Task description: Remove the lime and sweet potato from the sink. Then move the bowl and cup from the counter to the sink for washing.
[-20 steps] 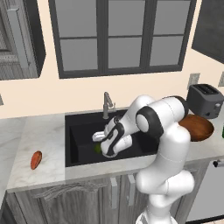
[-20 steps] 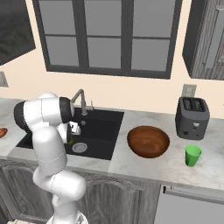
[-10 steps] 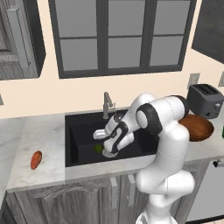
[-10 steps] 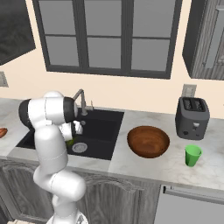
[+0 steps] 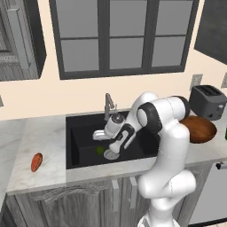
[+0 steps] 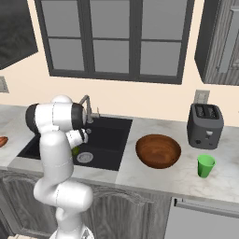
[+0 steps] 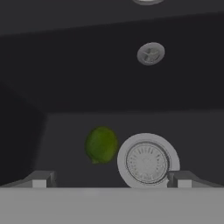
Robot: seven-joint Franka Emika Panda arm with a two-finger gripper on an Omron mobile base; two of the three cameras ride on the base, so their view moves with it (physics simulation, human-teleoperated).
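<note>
Yellow-green fruit: the small round lime [image 7: 101, 145] lies on the floor of the matte black rectangular sink [image 5: 80, 133], just beside the round silver drain [image 7: 148, 161], on its left in the hand view.
Hand: the white arm's two-finger gripper [image 7: 111, 180] hangs inside the basin with its jaws spread wide and nothing between them; the lime sits a little ahead of the light grey fingertips [image 7: 39, 179].
Orange-red tuber: the elongated sweet potato [image 5: 37, 162] rests on the light marbled stone counter [image 5: 40, 137], left of the basin and out of the sink.
Waiting for the wash: the wide brown wooden bowl [image 6: 158, 151] and the bright green handleless cup [image 6: 205, 165] stand on the counter to the right, near a dark grey toaster [image 6: 204, 125].
Step in hand, by the look of it: closing in on the lime.
Handling: the lime looks light and firm, yet smooth and round, so it may roll or squirt out of a skewed pinch.
Where to grip: likely across its widest middle, fingers squarely on either side.
</note>
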